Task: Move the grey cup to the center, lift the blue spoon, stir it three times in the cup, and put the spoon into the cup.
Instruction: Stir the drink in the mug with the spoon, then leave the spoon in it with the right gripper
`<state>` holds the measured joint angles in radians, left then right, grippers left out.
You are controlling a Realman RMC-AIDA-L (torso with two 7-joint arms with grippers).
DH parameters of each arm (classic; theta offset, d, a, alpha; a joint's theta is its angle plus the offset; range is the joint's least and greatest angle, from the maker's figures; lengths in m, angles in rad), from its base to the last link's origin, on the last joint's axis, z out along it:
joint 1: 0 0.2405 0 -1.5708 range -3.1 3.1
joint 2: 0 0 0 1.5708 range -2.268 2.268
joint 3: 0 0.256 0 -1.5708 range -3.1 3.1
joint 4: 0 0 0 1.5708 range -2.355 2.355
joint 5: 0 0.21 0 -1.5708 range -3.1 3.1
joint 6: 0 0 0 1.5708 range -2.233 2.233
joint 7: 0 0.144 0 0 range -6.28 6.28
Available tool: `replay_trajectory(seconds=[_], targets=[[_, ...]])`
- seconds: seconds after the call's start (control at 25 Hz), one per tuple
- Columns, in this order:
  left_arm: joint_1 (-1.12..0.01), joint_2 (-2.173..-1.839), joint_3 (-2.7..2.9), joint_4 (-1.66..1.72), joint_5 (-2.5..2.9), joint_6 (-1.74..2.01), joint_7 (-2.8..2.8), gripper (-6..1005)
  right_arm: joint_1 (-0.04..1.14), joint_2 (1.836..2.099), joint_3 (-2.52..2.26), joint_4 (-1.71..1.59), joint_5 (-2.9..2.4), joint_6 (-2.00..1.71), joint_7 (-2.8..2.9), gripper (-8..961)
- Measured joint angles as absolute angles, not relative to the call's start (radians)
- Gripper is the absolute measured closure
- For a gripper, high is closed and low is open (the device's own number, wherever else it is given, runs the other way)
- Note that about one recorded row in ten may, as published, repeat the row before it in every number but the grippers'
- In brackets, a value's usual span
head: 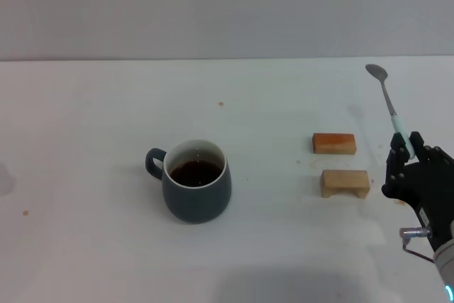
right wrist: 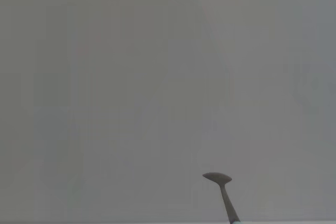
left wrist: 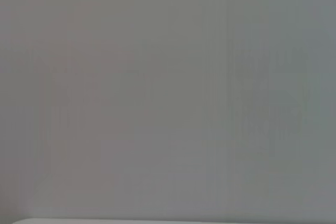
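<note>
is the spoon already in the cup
No, the blue spoon is held up by the right gripper, far to the right of the grey cup.

the setting reads as a robot test bench in a lab rather than a home or kitchen. the work surface is a plain white table [head: 106, 246] with no cloth, mat or place setting, marked only by a few small brownish specks. behind it stands a bare, pale grey wall [head: 227, 5] with no shelves, windows or fittings. the items laid out are sparse and staged: one grey cup [head: 196, 181] of dark liquid, two small wooden blocks [head: 334, 143] set one behind the other, and a black robot gripper [head: 410, 164] at the table's right edge. both wrist views show mostly blank grey wall.
</note>
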<state>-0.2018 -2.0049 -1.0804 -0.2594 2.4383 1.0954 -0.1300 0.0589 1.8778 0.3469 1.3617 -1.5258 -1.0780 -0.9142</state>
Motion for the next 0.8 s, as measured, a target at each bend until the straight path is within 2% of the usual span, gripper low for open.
replay_trajectory(seconds=[0.04, 0.12, 0.16, 0.24, 0.32, 0.4, 0.44, 0.56, 0.6, 0.8], targets=[[-0.202, -2.005, -1.084, -0.259, 2.439, 1.094, -0.130, 998, 0.062, 1.858, 0.348, 1.375, -1.536, -1.053, -0.898, 794], [-0.202, -2.005, -1.088, -0.259, 2.441, 1.093, -0.130, 998, 0.064, 1.849, 0.349, 1.382, -1.537, -1.040, -0.894, 794], [-0.203, -2.005, -1.088, -0.259, 2.442, 1.092, -0.130, 998, 0.071, 1.832, 0.349, 1.392, -1.542, -1.024, -0.892, 794], [-0.203, -2.005, -1.088, -0.259, 2.442, 1.091, -0.130, 998, 0.077, 1.814, 0.347, 1.404, -1.548, -1.013, -0.890, 794], [-0.204, -2.005, -1.088, -0.259, 2.442, 1.091, -0.130, 998, 0.079, 1.806, 0.346, 1.411, -1.551, -1.008, -0.890, 794], [-0.204, -2.005, -1.088, -0.258, 2.442, 1.091, -0.130, 998, 0.081, 1.777, 0.348, 1.442, -1.571, -0.972, -0.891, 794], [-0.204, -2.005, -1.088, -0.258, 2.442, 1.091, -0.130, 998, 0.081, 1.777, 0.348, 1.442, -1.571, -0.972, -0.891, 794], [-0.204, -2.005, -1.088, -0.258, 2.442, 1.090, -0.130, 998, 0.082, 1.745, 0.356, 1.475, -1.597, -0.917, -0.890, 794], [-0.204, -2.005, -1.088, -0.258, 2.442, 1.090, -0.130, 998, 0.082, 1.745, 0.356, 1.475, -1.597, -0.917, -0.890, 794], [-0.204, -2.005, -1.087, -0.254, 2.442, 1.090, -0.130, 999, 0.091, 1.709, 0.369, 1.501, -1.608, -0.858, -0.889, 794]])
